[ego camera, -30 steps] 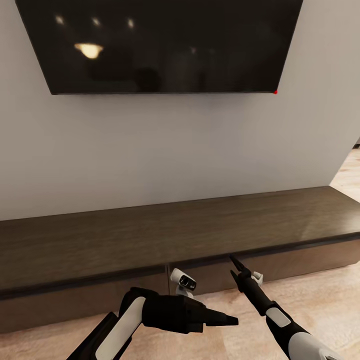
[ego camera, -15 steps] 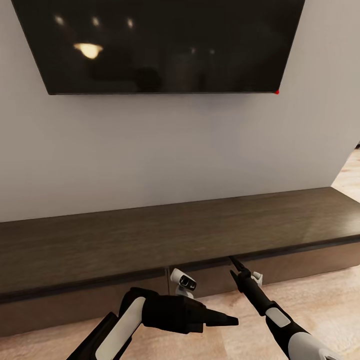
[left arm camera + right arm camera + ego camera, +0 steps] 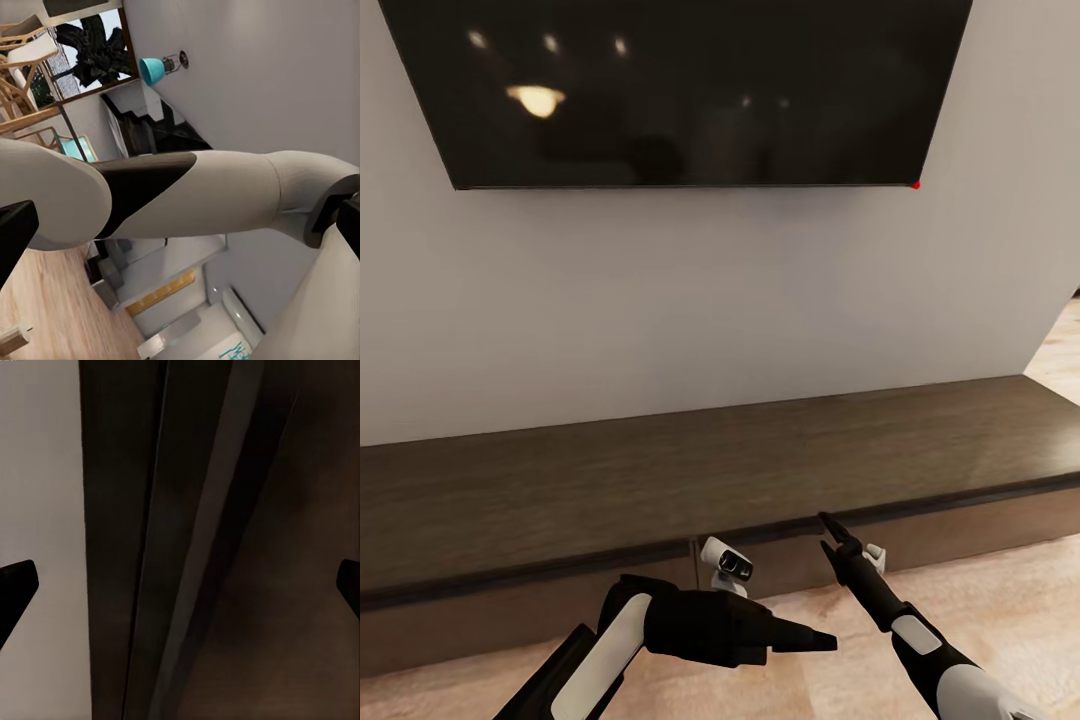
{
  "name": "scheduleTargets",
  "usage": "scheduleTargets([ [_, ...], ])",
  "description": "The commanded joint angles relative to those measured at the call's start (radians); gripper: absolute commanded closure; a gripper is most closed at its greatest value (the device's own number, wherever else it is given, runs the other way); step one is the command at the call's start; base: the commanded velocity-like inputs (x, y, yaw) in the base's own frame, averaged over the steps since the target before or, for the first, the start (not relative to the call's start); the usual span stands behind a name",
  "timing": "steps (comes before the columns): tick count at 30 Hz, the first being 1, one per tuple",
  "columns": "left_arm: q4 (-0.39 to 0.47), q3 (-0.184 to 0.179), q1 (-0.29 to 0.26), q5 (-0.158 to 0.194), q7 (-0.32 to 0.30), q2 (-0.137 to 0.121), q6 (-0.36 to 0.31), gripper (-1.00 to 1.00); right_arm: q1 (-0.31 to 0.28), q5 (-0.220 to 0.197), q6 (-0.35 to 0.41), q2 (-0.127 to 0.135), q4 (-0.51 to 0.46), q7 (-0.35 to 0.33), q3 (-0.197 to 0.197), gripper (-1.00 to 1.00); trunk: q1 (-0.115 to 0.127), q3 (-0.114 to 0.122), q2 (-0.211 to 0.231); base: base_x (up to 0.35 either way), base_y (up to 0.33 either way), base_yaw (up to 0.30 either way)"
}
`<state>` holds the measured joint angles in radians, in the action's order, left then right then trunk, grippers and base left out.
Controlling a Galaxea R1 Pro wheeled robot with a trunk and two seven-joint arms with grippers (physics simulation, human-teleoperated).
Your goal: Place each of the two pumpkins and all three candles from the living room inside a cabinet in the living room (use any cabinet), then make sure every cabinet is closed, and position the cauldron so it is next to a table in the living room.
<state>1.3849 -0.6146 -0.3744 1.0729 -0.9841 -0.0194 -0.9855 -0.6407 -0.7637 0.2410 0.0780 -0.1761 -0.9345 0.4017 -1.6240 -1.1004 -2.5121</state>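
Right gripper [image 3: 832,530]: slim matte-black fingers, spread apart, nothing between them. Tips sit just under the cabinet's overhanging top edge, at the drawer front to the right of the vertical seam. In the right wrist view both fingertips [image 3: 16,585] show at opposite sides, wide apart, with dark wood grain and the top-edge lip running between them.

Left gripper [image 3: 815,637]: black, tapers to a point aimed toward the right arm, held low over the floor in front of the cabinet. Looks closed to a single tip in the head view, but can't tell for sure. Left wrist view looks across a white-and-black arm segment [image 3: 187,195], smooth rounded shell.

Cabinet [image 3: 660,480]: long, low, dark-brown wood, flat matte top with fine grain, handleless fronts, all flush.

Behind it: plain pale wall [image 3: 710,300], glossy black television [image 3: 680,90] reflecting ceiling lights. Light wood plank floor [image 3: 1000,590] at right.
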Motion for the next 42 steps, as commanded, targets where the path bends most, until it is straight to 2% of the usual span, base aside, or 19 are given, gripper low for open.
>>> scheduleTargets([
  [1, 0.000, -0.001, -0.001, 0.004, -0.001, -0.001, -0.004, -1.00, 0.000, -0.010, 0.010, 0.001, 0.001, -0.001, -0.001, -1.00, 0.000, -0.001, 0.000, 0.032, 0.000, 0.000],
  [20, 0.000, -0.002, -0.001, 0.002, -0.001, -0.001, -0.004, -1.00, 0.000, -0.011, 0.011, 0.002, 0.001, 0.006, -0.001, -1.00, 0.000, -0.001, 0.000, 0.003, 0.000, 0.000],
  [21, 0.000, -0.002, -0.001, 0.002, -0.001, -0.001, -0.004, -1.00, 0.000, -0.011, 0.011, 0.002, 0.001, 0.006, -0.001, 1.00, 0.000, -0.001, 0.000, 0.000, 0.000, 0.000],
  [42, -0.001, -0.002, -0.001, 0.002, -0.001, -0.001, -0.004, -1.00, 0.000, -0.011, 0.012, 0.001, 0.001, 0.008, -0.001, 1.00, 0.000, -0.001, 0.000, 0.000, 0.000, 0.000],
])
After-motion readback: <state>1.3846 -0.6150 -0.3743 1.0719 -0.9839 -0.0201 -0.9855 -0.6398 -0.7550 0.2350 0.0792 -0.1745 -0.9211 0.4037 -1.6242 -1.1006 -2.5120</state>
